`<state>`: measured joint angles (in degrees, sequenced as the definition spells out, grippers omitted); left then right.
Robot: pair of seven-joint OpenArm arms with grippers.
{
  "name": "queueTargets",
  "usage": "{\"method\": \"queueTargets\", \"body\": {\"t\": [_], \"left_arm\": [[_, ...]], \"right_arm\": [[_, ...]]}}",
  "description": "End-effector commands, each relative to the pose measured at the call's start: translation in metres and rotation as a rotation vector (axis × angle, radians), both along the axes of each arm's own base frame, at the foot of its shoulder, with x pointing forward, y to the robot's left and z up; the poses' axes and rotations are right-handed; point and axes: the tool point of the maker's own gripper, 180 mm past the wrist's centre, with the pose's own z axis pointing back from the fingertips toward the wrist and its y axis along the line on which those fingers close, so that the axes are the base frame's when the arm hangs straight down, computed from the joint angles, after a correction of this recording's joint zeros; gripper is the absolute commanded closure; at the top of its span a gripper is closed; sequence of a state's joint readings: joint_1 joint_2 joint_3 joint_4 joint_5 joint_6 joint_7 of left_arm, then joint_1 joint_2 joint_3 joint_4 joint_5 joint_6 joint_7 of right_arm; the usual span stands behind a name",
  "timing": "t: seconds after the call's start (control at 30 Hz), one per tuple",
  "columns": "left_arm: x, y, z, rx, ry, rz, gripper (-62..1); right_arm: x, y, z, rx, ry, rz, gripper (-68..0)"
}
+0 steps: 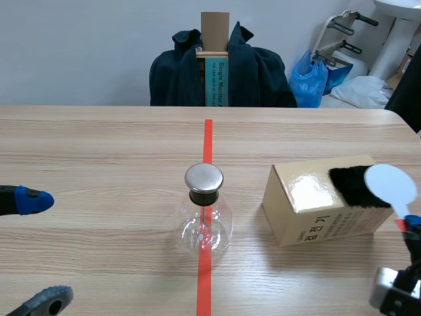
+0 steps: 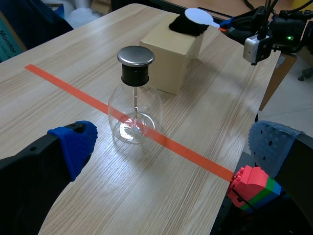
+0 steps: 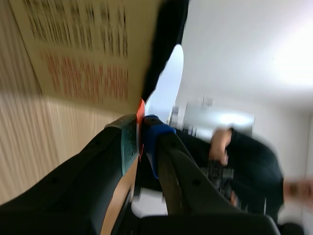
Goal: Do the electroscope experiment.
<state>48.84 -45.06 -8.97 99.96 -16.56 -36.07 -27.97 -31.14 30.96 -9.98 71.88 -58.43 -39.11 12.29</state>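
Scene view: paddle sitting over fur on box.
The right gripper is pinching it; the left gripper is gaping wide.

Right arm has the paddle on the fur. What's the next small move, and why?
Probably rub the white paddle across the black fur: the right gripper is shut on its handle, its disc lies over the fur, and the electroscope stands apart, untouched.

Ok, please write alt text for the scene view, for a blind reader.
A metal-capped glass flask stands on the red tape line. To its right, the right gripper holds a white paddle over black fur on a cardboard box; the left gripper is open.
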Motion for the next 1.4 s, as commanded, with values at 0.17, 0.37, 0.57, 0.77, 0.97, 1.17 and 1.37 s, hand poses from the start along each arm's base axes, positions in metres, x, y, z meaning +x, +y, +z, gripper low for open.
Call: {"method": "queueTargets", "body": {"t": [0.17, 0.37, 0.57, 0.77, 0.97, 1.17, 1.37], "left_arm": [[0.001, -0.002, 0.006, -0.035, -0.009, 0.009, -62.3], [0.001, -0.002, 0.006, -0.035, -0.009, 0.009, -62.3], [0.001, -0.002, 0.006, -0.035, -0.009, 0.009, -62.3], [0.001, -0.002, 0.006, -0.035, -0.009, 0.009, -62.3], [0.001, -0.002, 0.006, -0.035, -0.009, 0.009, -62.3], [0.001, -0.002, 0.006, -0.035, -0.009, 0.009, -62.3], [0.002, -0.001, 0.003, -0.019, -0.011, 0.011, -62.3]], "right_arm": [[0.009, -0.015, 0.009, -0.017, -0.035, -0.079, -0.7], [0.004, 0.007, 0.006, 0.002, -0.018, 0.038, -0.7], [0.003, 0.011, 0.005, 0.006, -0.014, 0.061, -0.7], [0.003, 0.011, 0.007, 0.004, -0.022, 0.067, -0.7], [0.014, 0.013, 0.034, -0.005, -0.113, 0.095, -0.7], [0.038, 0.012, 0.091, 0.027, -0.273, 0.073, -0.7], [0.054, 0.012, 0.168, 0.056, -0.484, 0.053, -0.7]]}}
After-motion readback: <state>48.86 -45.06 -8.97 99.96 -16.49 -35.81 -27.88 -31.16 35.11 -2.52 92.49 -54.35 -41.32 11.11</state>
